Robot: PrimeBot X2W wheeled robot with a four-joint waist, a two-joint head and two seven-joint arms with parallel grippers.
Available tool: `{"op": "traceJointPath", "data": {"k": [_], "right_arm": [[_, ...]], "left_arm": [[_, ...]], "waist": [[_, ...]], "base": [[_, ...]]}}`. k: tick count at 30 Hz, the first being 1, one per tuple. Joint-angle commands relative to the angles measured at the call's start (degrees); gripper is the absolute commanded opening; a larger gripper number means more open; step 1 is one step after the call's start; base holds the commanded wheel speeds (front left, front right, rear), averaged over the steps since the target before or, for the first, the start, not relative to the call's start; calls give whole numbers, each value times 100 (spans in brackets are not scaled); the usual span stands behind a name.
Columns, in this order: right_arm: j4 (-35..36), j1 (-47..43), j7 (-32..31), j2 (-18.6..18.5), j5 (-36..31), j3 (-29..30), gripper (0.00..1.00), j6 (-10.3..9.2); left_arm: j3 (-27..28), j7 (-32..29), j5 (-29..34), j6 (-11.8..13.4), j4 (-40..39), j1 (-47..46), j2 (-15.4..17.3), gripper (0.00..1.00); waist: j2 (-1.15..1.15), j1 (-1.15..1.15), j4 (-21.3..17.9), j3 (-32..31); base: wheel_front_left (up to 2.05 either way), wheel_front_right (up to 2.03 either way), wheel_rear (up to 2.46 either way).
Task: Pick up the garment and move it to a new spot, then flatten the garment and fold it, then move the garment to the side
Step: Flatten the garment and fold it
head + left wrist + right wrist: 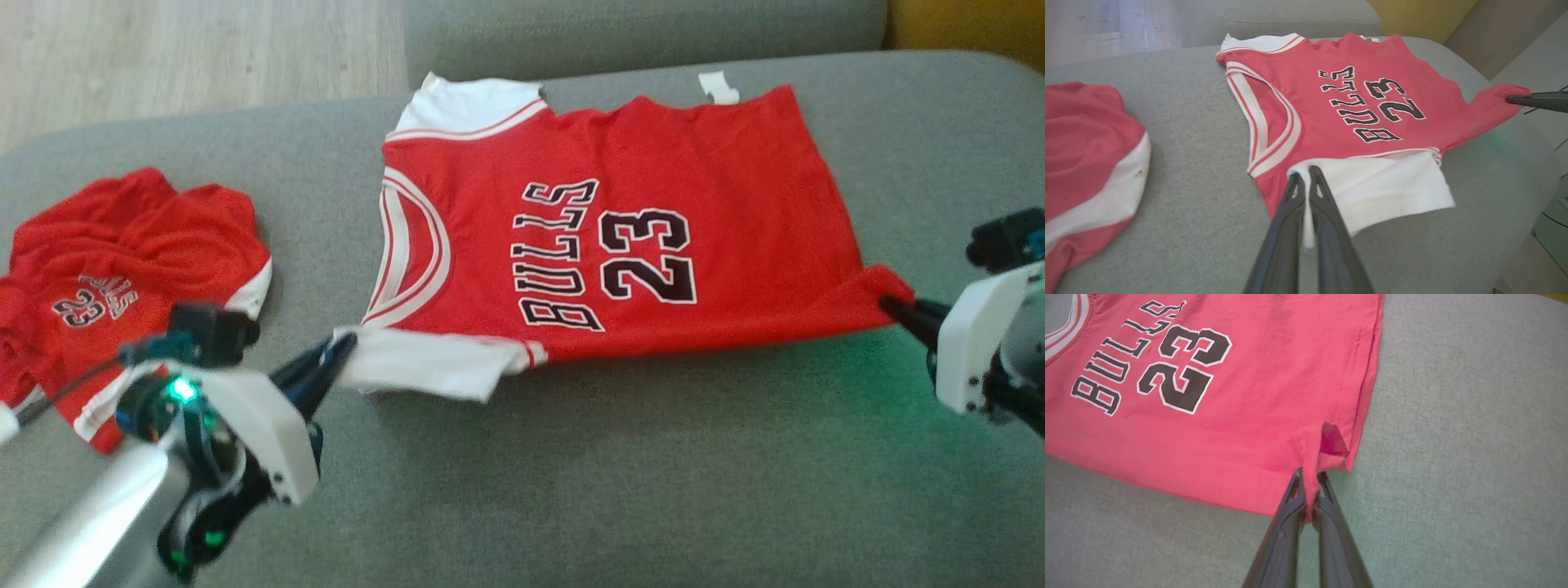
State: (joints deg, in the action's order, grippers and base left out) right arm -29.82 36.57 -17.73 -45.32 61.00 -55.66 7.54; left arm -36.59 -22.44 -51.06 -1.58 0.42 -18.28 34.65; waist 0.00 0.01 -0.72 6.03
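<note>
My left tool (1306, 173) is pinched shut on the edge of the white sleeve (1392, 183) nearest me, close to the red shoulder beside the collar, with a strip of white cloth caught between the two dark fingers. My right tool (1310, 477) is likewise clamped shut, gripping the near bottom corner of the red Bulls jersey (735, 204); a small fold of red fabric bunches up just above the fingertips, and the corner is drawn out into a point toward me. Between the two tools the jersey lies spread, print side up, on the grey sofa cushion (653, 474), collar toward my left and hem toward my right. The near edge runs fairly taut from one tool to the other, and the black "BULLS 23" lettering reads sideways from the head view. The far white sleeve (465, 102) lies flat at the upper left of the jersey, and a small white tag (718, 86) sticks out at the far hem corner. Well apart to my left, a second red jersey (139, 237) with the same number sits crumpled on the same cushion. Beyond the cushion's far edge, pale wooden floor (204, 49) shows.
</note>
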Motion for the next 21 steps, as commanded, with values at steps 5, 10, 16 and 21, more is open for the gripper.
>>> {"op": "traceJointPath", "data": {"k": [5, 10, 16, 21], "right_arm": [[-144, 357, -52, -33, -40, 99, 0, -5], [-406, 629, -61, 88, -71, 127, 0, -5], [-668, 870, 25, 314, -88, 125, 0, -5], [-812, 1041, 155, 437, -117, 61, 0, -5]], "left_arm": [[202, -238, 181, -132, 266, -979, 34, 0], [7, -507, 402, -319, 896, -1754, -99, 0], [-202, -576, 564, -472, 1584, -2450, -312, 0], [-388, -502, 632, -541, 1953, -2800, -467, 0]], "waist": [[0, -1, 41, 334], [0, -1, 72, 597], [0, -1, 14, 829], [0, -1, -40, 977]], "base": [[0, 0, 0], [0, 0, 0], [0, 0, 0], [0, 0, 0]]}}
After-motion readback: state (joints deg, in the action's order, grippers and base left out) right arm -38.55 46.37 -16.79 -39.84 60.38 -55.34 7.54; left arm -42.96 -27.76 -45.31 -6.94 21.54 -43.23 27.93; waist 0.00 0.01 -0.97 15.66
